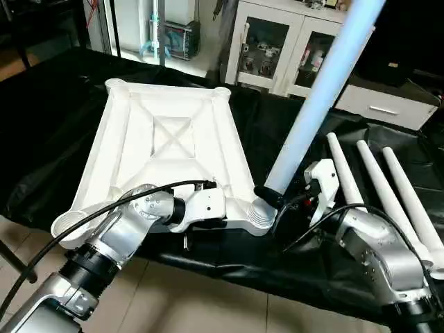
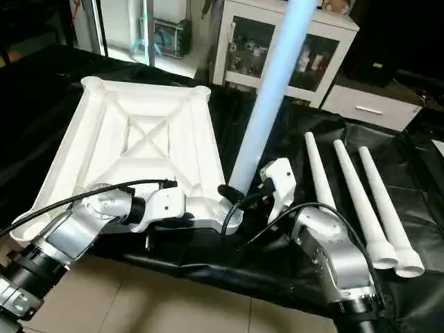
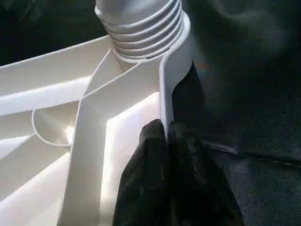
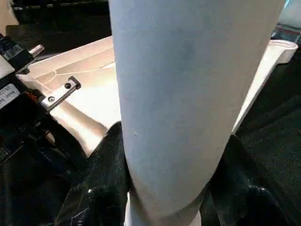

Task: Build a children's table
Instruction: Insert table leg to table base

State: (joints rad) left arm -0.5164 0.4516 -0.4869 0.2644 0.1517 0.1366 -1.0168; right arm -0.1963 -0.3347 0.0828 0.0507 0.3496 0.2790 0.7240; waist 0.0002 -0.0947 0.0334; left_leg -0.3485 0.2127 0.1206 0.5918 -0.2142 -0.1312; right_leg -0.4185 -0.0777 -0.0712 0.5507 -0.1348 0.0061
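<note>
There is one tabletop (image 1: 166, 139) and there are four legs. The tabletop lies upside down on a black cloth (image 1: 48, 125), with its ribs making an X. Its near left corner sticks out over the cloth's edge, above the tile floor (image 1: 194, 298).

The left gripper (image 3: 165, 141) is at the tabletop's near edge. Its two black fingers are pinched shut on the thin side wall — one finger inside, one outside. Just past them is the near right corner socket (image 1: 258, 216).

One leg (image 1: 319, 97) stands in that socket, leaning a bit to the right as it goes up. Its lower end (image 3: 143, 28) sits in the socket. The right gripper (image 1: 272, 197) holds this leg low down, just above the socket. Its fingers are closed, one on each side of the tube.

To the right, three more legs (image 2: 354, 201) lie flat on the cloth, side by side and near each other, with their wide ends toward the robot. The gripped leg and these three are apart, with black cloth between them.

Behind the table stands a white cabinet (image 1: 277, 48).
</note>
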